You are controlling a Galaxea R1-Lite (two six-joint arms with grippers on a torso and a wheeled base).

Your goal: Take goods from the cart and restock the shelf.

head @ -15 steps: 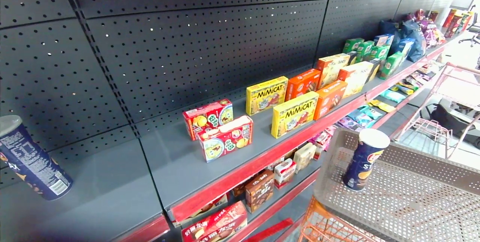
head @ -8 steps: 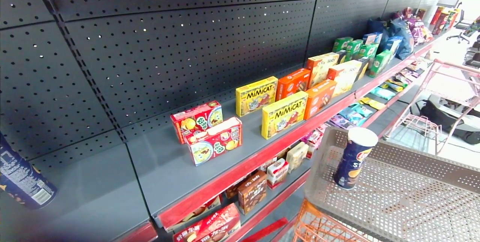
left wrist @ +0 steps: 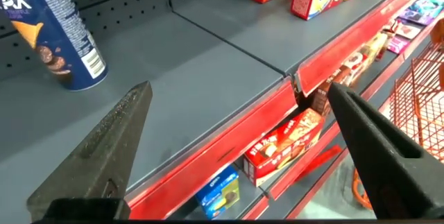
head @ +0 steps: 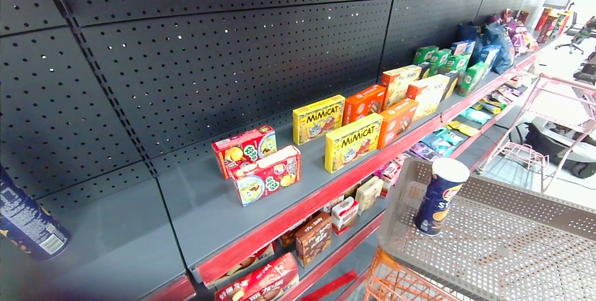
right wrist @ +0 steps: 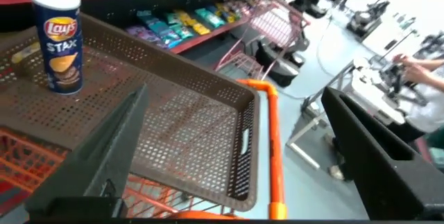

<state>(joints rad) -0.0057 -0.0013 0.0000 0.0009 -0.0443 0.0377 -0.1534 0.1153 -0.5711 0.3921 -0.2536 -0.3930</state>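
Observation:
A dark blue chip can (head: pixel 28 226) stands on the grey shelf (head: pixel 233 208) at its far left end; in the left wrist view this can (left wrist: pixel 59 30) sits beyond my left gripper (left wrist: pixel 236 154). That gripper is open, holds nothing, and hangs over the shelf's red front edge, apart from the can. A second blue can (head: pixel 440 196) stands upright in the cart's perforated basket (head: pixel 512 245). My right gripper (right wrist: pixel 239 154) is open above the basket (right wrist: pixel 187 113), with that can (right wrist: pixel 59 40) well beyond its fingers.
Red boxes (head: pixel 256 163), yellow boxes (head: pixel 351 140) and orange boxes (head: pixel 396 121) line the shelf to the right. Lower shelves (head: pixel 321 240) hold more packs. The cart's orange frame (head: pixel 400 282) sits under the basket. A pink cart (head: pixel 554 119) stands farther right.
The whole head picture shifted left about a second ago, so the camera moved. Since half a second ago nothing has visibly changed.

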